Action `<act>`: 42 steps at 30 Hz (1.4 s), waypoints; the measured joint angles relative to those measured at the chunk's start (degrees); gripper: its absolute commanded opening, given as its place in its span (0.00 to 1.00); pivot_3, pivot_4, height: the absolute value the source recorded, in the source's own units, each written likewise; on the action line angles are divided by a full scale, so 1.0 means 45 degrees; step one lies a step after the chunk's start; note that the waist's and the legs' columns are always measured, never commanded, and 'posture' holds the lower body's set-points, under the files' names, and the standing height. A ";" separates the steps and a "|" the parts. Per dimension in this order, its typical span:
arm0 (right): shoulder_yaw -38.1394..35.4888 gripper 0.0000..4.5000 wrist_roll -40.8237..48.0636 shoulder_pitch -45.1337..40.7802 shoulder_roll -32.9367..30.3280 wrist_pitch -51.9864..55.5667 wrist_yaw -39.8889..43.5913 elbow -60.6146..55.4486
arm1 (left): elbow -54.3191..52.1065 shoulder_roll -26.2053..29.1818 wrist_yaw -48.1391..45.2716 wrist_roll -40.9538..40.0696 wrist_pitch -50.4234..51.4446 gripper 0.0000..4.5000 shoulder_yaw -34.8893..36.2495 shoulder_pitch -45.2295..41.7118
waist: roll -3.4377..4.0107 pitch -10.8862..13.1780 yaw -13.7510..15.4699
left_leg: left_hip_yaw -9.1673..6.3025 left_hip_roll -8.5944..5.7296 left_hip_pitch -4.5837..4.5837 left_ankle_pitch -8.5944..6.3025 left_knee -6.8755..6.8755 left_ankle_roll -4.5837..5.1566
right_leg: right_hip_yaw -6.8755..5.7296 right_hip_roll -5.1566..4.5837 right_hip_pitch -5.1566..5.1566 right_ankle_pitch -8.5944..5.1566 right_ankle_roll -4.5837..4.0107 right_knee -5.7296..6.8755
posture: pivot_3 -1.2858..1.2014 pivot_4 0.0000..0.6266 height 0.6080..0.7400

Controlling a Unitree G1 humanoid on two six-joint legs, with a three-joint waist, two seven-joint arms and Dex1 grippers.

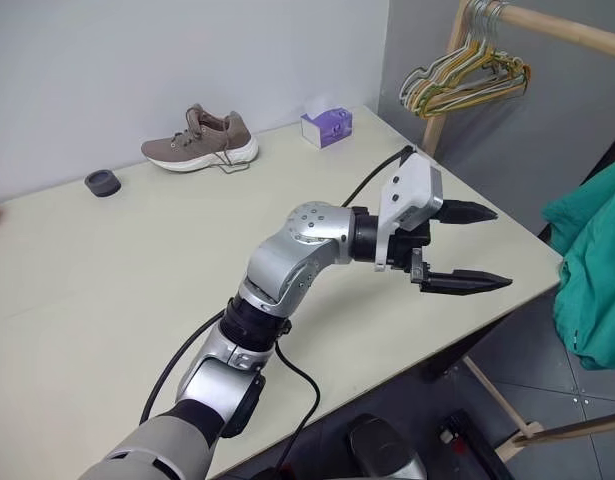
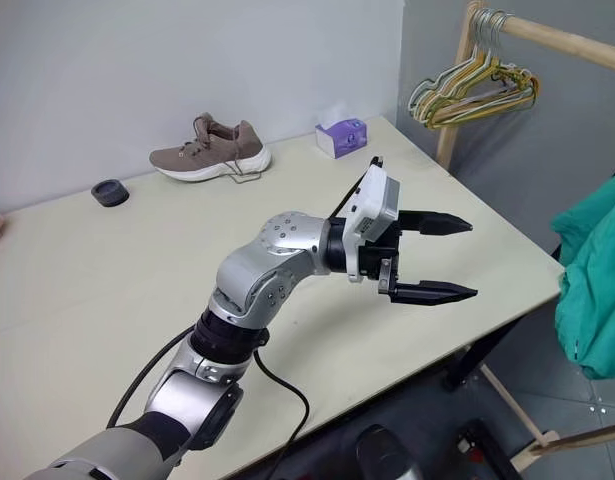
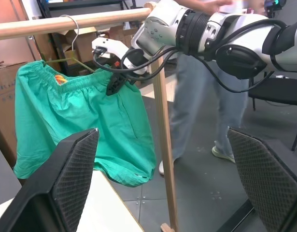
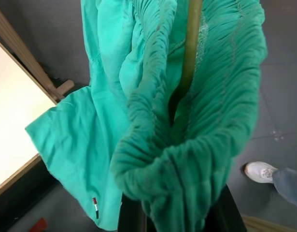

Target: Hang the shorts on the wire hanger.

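The shorts hang off the desk, beside its right-hand edge, suspended from the wire hanger, whose hook is over a wooden rail. The waistband runs roughly level along the hanger's shoulders, so the long axis of the garment at the grip line is horizontal and the legs drop straight below it. The right claw is clamped on the gathered waistband near its rail-post end; in the right wrist view the bunched fabric rises directly from between the fingers and the olive wire runs through the folds just beyond. The left claw is held above the desk near that same edge, its two fingers wide apart and holding nothing, pointing level toward the shorts and well apart from them. The right arm is therefore the nearer one, already in contact; the left claw would have to travel further past the desk edge to reach the free end of the waistband. The coming move probably turns on whether the waistband sits securely across the wire before the right claw lets go; this cannot be confirmed from these pictures. The left wrist view gives the full hanging arrangement, hook, rail and both legs, plus a person's legs behind the post; the head views give a teal edge of the garment and a bunch of coloured hangers on the rail.
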 measured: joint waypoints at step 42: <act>-0.5757 0.99 0.0846 0.3364 0.2630 -0.2039 -0.4927 -0.6763 | 0.1845 -0.0686 -0.1105 0.0302 -0.0997 1.00 -0.0373 -0.1049 | 0.0206 -0.0162 -0.0099 | 0.0057 -0.0015 -0.0034 -0.0002 0.0025 0.0004 | 0.0051 -0.0011 -0.0064 0.0021 0.0050 0.0035 | 0.33 0.08 1.00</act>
